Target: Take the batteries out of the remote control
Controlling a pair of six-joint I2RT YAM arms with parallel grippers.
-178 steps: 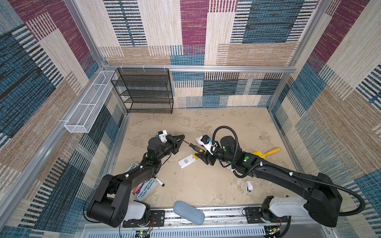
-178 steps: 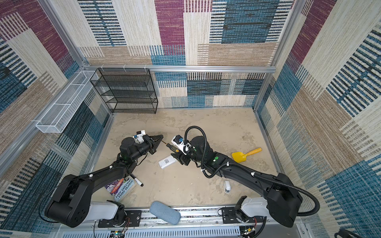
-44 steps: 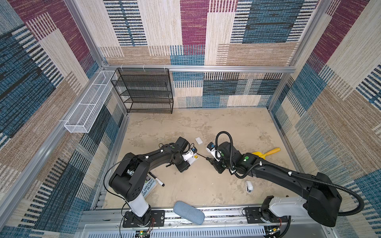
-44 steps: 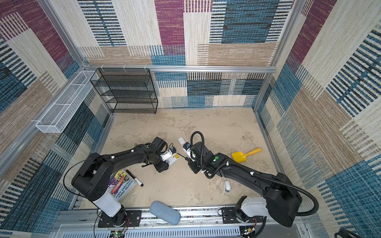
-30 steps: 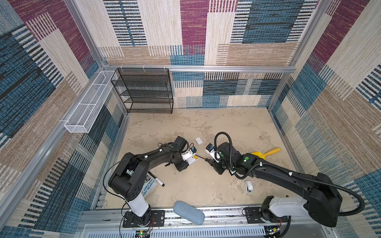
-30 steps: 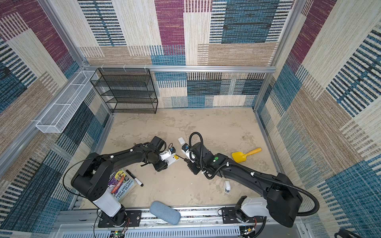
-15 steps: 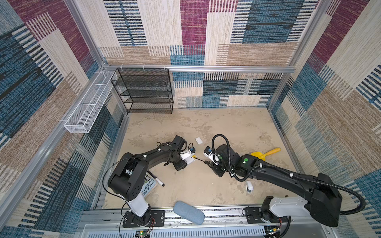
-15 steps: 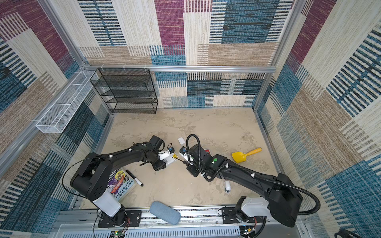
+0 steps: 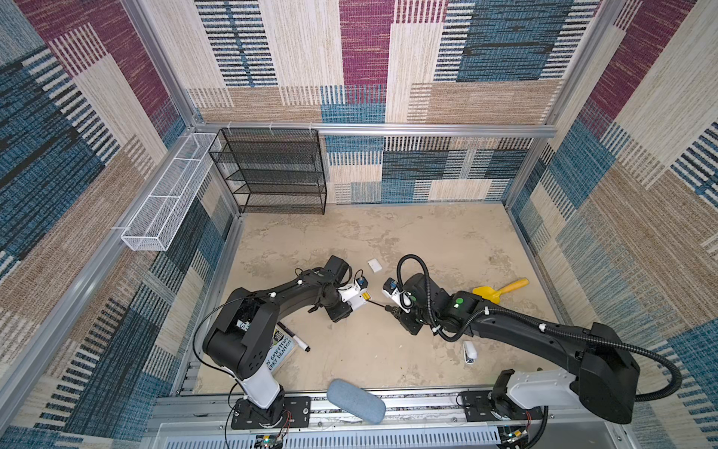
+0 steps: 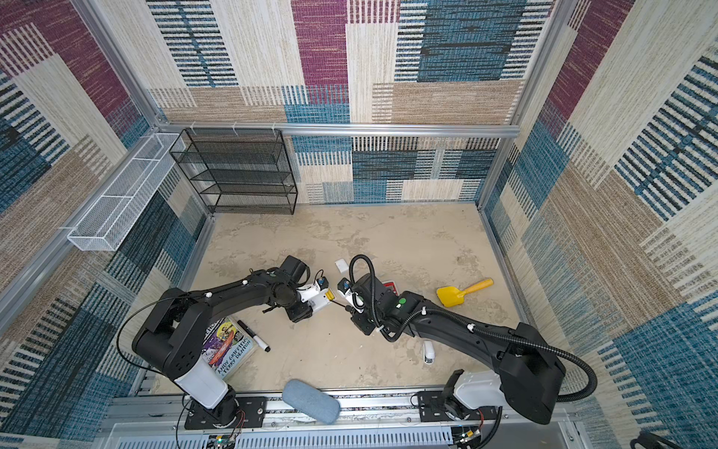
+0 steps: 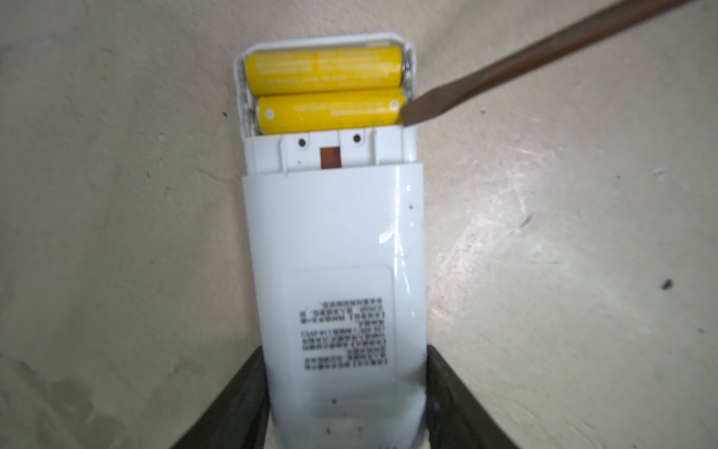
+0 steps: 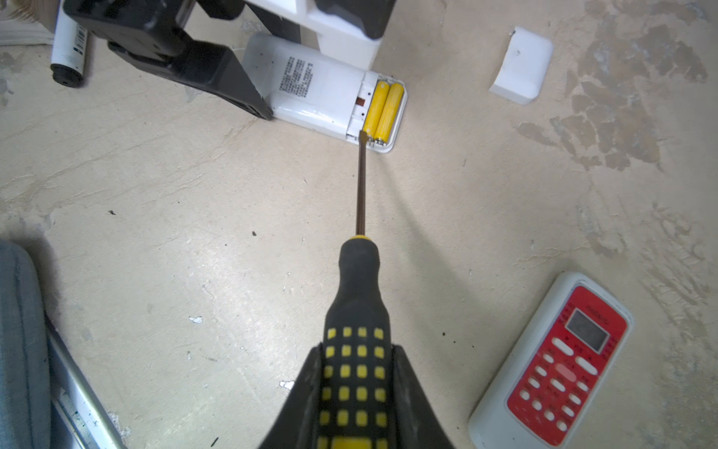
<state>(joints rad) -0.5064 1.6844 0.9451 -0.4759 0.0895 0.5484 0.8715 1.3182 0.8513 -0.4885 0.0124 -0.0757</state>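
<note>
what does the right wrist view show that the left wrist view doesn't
Only the right wrist view: the handle of the screwdriver in the shut right gripper, a red remote, a loose white cover, a marker. Only the left wrist view: both fingers of the left gripper clamping the white remote. Both: two yellow batteries in the open compartment, the screwdriver tip at one's end.

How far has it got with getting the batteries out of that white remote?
Done: the battery cover is off and lies apart on the table. In hand: the left gripper clamps the white remote, while the right gripper holds a screwdriver with its tip at the end of one battery. Left: both yellow batteries sit in the open compartment, so none is out yet.
</note>
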